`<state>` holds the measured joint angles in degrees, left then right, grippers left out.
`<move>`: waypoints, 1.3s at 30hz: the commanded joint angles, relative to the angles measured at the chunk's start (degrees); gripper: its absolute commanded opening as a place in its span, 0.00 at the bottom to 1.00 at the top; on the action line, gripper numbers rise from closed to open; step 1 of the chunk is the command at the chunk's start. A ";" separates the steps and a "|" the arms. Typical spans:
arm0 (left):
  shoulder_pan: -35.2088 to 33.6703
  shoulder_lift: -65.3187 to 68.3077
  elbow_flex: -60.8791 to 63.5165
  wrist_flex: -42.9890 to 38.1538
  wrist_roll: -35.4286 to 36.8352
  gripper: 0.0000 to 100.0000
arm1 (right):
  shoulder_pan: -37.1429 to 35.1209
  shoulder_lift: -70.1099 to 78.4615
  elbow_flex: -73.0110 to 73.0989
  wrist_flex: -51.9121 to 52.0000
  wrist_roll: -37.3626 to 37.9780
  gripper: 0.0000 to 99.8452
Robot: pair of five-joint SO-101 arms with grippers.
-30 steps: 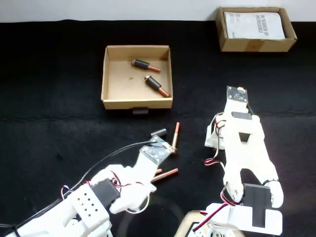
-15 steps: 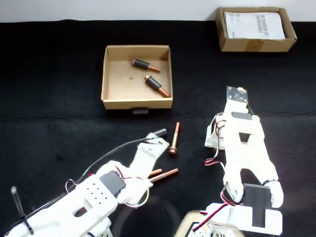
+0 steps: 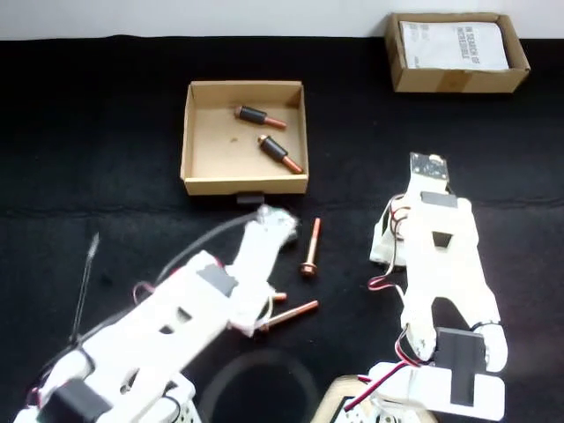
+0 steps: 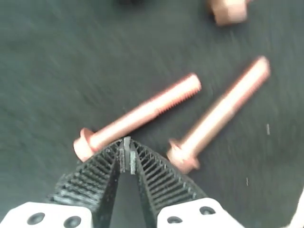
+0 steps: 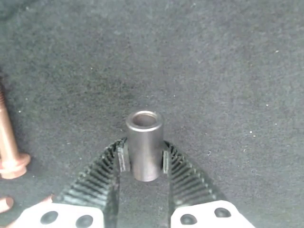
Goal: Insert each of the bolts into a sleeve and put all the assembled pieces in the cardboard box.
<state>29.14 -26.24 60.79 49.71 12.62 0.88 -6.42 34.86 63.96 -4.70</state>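
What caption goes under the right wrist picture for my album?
Right arm's jaws pinch a short grey metal sleeve over the black table, copper-coloured bolt nearby.

three loose bolts (image 3: 310, 245), two assembled pieces (image 3: 280, 154), two boxes (image 3: 188, 132)

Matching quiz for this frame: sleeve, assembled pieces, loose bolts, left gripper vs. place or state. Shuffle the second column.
Column 1
1. grey metal sleeve
2. black-sleeved copper bolts
3. bare copper bolts
4. left gripper

Column 2
A. lying loose on the black cloth
B. inside the open cardboard box
C. clamped in the right gripper
D. shut, holding nothing

Pairs: 1-C, 2-B, 3-A, 4-D
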 commanded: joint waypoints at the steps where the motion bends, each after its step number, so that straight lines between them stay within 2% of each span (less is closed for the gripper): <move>1: -5.67 7.16 -9.63 -3.25 -0.62 0.01 | 0.92 -3.12 -2.59 0.40 1.05 0.01; 5: -8.92 14.29 -20.88 -1.32 0.09 0.01 | 1.54 -3.12 -2.42 0.04 1.14 0.01; 8: -8.40 13.14 -29.32 8.53 5.19 0.01 | 1.54 -3.12 -2.51 -0.04 1.14 0.01; 13: 0.13 8.13 -41.01 30.24 5.80 0.01 | 1.45 -2.95 -2.86 -2.42 1.14 0.01; 16: 6.55 7.43 -41.80 41.58 5.80 0.01 | 1.19 -2.68 -2.86 -3.38 0.97 0.01; 18: 9.01 7.60 -39.25 45.10 5.80 0.01 | 1.01 -2.59 -2.86 -3.38 0.79 0.01; 24: 8.13 12.26 -29.14 40.88 8.79 0.01 | 0.48 -2.51 -2.42 -3.74 0.79 0.01; 31: 9.01 20.44 -27.56 30.95 11.60 0.01 | 0.48 -2.51 -2.33 -3.74 0.70 0.01; 39: 17.36 24.66 -31.34 30.51 15.65 0.01 | 0.84 -2.42 -2.24 -3.74 0.70 0.01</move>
<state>43.65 -1.63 32.75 80.40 27.30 1.93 -6.42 34.77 60.62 -4.18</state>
